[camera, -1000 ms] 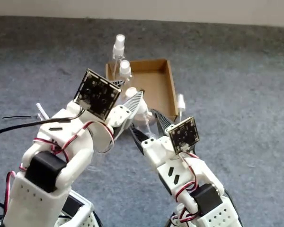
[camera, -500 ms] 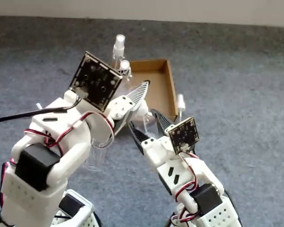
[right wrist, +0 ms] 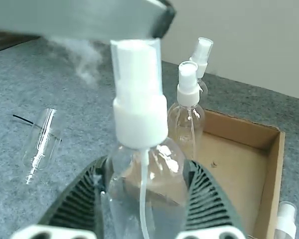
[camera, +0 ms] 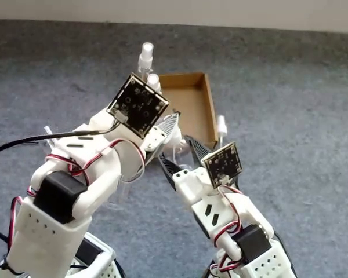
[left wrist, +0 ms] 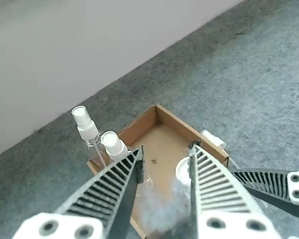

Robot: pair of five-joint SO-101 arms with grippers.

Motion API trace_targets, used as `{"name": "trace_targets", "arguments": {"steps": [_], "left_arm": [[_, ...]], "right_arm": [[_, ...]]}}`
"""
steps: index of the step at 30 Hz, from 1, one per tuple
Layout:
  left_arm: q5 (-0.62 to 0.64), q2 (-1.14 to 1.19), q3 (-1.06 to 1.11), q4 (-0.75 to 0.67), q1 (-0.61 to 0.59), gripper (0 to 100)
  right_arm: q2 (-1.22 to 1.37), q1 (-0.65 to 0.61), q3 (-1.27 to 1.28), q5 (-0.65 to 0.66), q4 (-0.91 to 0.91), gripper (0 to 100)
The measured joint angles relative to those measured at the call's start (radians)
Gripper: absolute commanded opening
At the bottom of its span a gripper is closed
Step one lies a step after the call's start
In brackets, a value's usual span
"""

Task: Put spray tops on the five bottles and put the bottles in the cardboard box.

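The right tool (right wrist: 143, 168) is clamped on the clear body of a spray bottle (right wrist: 154, 196), one finger on each side, and holds it upright well above the bench (camera: 290, 69), near the front edge of the cardboard box (camera: 209, 110). A white spray top (right wrist: 138, 99) sits on the neck of this bottle, with its thin tube hanging down inside. The left tool (left wrist: 166, 148) hangs over that top with its fingers apart, the white head showing between them. Seen from the right wrist, one left finger (right wrist: 89, 17) lies across the very top of the spray head.

Beyond the held bottle, a second capped bottle (camera: 153, 82) stands at the far left corner of the box; whether it is inside the wall cannot be told. A third capped bottle (camera: 145, 55) stands just behind it, inside the far wall. A fourth bottle (camera: 221, 124) with a white top is just outside the right wall of the box. Well to the left, a clear bottle (right wrist: 40, 142) lies on its side on the bench.
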Motion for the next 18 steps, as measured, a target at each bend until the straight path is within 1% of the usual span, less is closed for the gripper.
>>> {"name": "trace_targets", "arguments": {"steps": [3,6,9,11,15,18], "left_arm": [[-0.003,0.0,0.0,0.003,0.0,15],[-0.005,0.014,-0.044,0.012,-0.014,15],[-0.009,0.015,-0.106,0.04,-0.1,15],[-0.011,0.015,-0.16,0.078,-0.172,15],[-0.011,0.012,-0.186,0.161,-0.305,15],[-0.011,0.011,-0.132,0.17,-0.407,15]], "right_arm": [[0.0,0.0,0.0,0.0,0.0,0.5],[0.0,0.0,-0.002,0.0,0.0,0.5],[-0.002,0.003,-0.002,0.0,0.0,0.5],[0.0,0.012,-0.002,0.0,-0.037,0.5],[0.032,0.038,-0.003,0.0,-0.229,0.5],[0.153,0.054,-0.018,0.0,-0.342,0.5]]}}
